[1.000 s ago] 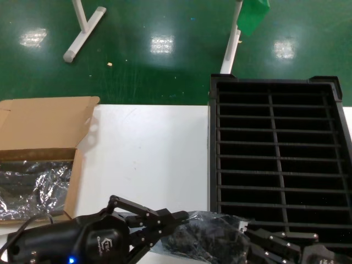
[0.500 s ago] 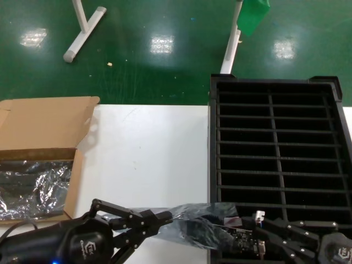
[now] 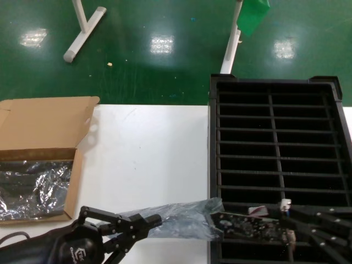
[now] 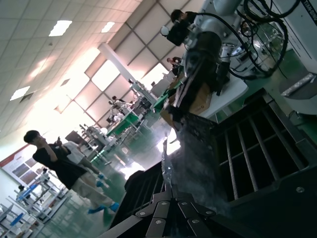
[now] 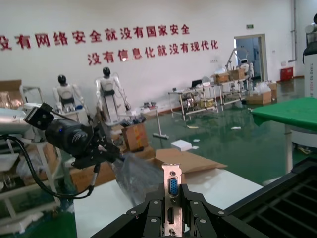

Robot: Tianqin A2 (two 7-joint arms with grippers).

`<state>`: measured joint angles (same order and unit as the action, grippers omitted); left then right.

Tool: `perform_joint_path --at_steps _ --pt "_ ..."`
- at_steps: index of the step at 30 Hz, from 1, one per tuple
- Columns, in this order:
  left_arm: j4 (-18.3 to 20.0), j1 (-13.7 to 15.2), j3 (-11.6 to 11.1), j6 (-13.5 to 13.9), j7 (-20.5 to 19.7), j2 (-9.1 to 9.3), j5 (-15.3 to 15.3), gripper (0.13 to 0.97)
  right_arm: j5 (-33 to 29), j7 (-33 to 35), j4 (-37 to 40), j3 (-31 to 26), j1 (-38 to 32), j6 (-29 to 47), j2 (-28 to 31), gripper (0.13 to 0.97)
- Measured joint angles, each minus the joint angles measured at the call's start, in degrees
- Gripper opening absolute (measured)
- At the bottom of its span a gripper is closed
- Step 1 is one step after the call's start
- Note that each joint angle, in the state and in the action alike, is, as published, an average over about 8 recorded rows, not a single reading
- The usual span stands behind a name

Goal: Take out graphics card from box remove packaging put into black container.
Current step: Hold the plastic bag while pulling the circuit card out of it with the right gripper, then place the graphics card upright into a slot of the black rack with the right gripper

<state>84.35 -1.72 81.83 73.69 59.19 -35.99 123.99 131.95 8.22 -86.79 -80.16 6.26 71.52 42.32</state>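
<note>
My left gripper [image 3: 153, 221] is shut on the near-left end of the silver-grey bag [image 3: 181, 220], held low over the table's front edge. The graphics card [image 3: 245, 225] sticks out of the bag's right end, over the near edge of the black container [image 3: 275, 143]. My right gripper [image 3: 287, 213] is shut on the card's metal bracket. In the right wrist view the bracket with its blue connector [image 5: 172, 188] stands between my closed fingers [image 5: 151, 210], with the bag [image 5: 136, 173] beyond. In the left wrist view my fingers [image 4: 161, 208] pinch the bag [image 4: 195, 148].
The open cardboard box [image 3: 44, 124] sits at the table's left, with more silver bags [image 3: 33, 187] inside. The white table [image 3: 148, 154] lies between box and container. White stand legs [image 3: 82, 27] are on the green floor behind.
The two grippers have drawn apart: the left with the bag toward the left, the right with the card toward the right. The card has slid mostly out of the bag.
</note>
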Motion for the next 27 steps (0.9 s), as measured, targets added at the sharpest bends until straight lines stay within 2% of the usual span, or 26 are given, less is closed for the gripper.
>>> perform_joint_path --at_steps 7,13,27 --pt "-3.44 0.85 0.13 2.27 1.81 1.08 0.62 0.142 0.07 -3.69 -5.31 5.58 4.18 -1.77 4.70 0.198" --pt "-5.42 2.17 0.50 3.92 2.50 1.65 1.00 0.142 -1.12 -5.29 -6.62 9.11 5.29 -1.99 9.20 0.198" --pt "-8.24 4.22 0.62 6.10 3.26 2.66 1.67 0.142 -5.16 -5.67 -3.63 9.25 -2.98 0.98 23.04 0.198"
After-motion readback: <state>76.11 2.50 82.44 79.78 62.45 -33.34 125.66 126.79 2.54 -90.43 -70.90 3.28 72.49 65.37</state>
